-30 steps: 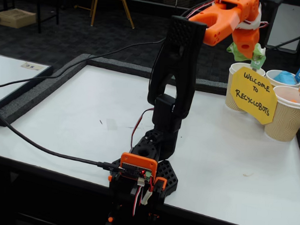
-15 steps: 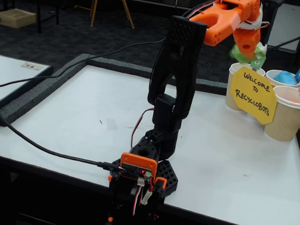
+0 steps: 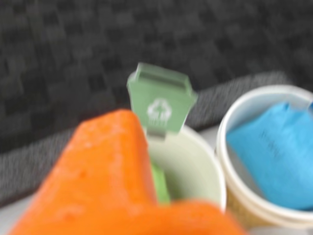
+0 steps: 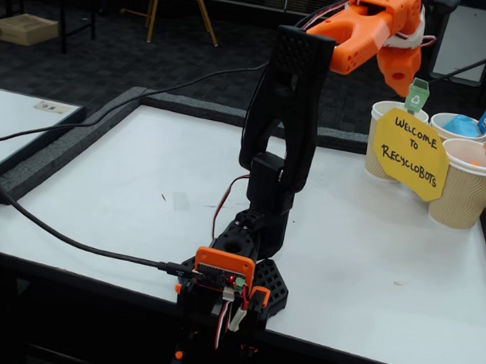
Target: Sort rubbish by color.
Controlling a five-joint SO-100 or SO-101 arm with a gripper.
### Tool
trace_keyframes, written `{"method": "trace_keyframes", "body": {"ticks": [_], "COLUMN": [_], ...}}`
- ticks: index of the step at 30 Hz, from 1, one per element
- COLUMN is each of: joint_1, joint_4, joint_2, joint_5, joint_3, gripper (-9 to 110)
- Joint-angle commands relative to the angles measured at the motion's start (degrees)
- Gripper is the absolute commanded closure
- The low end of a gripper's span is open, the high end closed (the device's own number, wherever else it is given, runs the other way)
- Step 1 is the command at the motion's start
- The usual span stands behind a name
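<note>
gone from under the gripper (image 4: 398, 74) is the green wad (image 3: 160, 185), which a second ago was hanging between the fingers; it is now lying inside the cup with the green flag (image 4: 417, 96), showing as what looks like a blurred green sliver in the wrist view. the jaws are holding nothing, and they are standing a little apart. the blue wad (image 3: 274, 154) is sitting in the neighbouring cup (image 3: 234, 142). all three cups are standing near the table's (image 4: 129, 193) far right corner behind the yellow sign (image 4: 410, 152).
</note>
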Motion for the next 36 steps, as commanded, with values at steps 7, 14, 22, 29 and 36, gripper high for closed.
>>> {"method": "trace_keyframes", "body": {"ticks": [7, 14, 22, 29, 36], "joint_1": [-9.76, -12.92, -20.13, -25.05, -26.98], "joint_4": [14.85, 20.21, 25.05, 26.81, 26.81], "joint_2": [22.59, 40.52, 60.47, 75.15, 85.08], "joint_5": [1.14, 1.14, 1.14, 1.14, 1.14], "joint_3": [-6.77, 4.48, 19.16, 29.97, 37.62], "gripper": [94, 101, 101, 101, 101]}}
